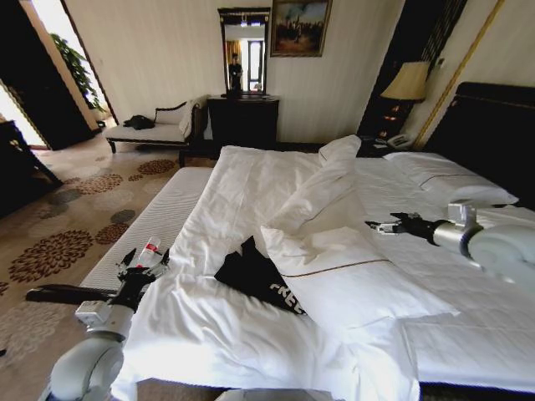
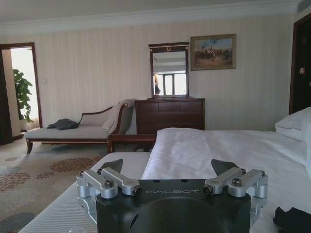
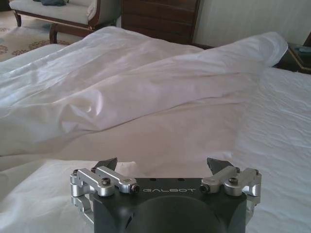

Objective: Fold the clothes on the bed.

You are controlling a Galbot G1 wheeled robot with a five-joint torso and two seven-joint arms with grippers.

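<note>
Clothes [image 1: 255, 280], a single black T-shirt with part of its white lettering showing, lie crumpled in the lower centre of the head view, in a hollow of the white duvet [image 1: 251, 192] on the bed [image 1: 468, 276]; a white pillow [image 1: 351, 280] lies against the shirt on its right-hand side and appears to cover part of it, though how much is tucked beneath cannot be told. A dark corner of the fabric [image 2: 294, 221] also shows at the lower right of the left wrist view. Left claw [image 1: 142, 263] hovers at the lower left of the head view, beside the near edge of the bed and apart from the shirt, its fingers spread and holding nothing [image 2: 167, 167]. Right claw [image 1: 378, 226] reaches in from the right of the frame over the duvet behind the pillow, likewise released and empty [image 3: 163, 165]. As a judgement: the shirt is light, limp and unbreakable, so it will sag and bunch where lifted from a single point; it should slide easily over the smooth bedding. Sensible holds are the exposed edges, such as a hem or shoulder seam, pinched thinly to avoid catching the duvet below, after drawing the garment clear of the pillow.
</note>
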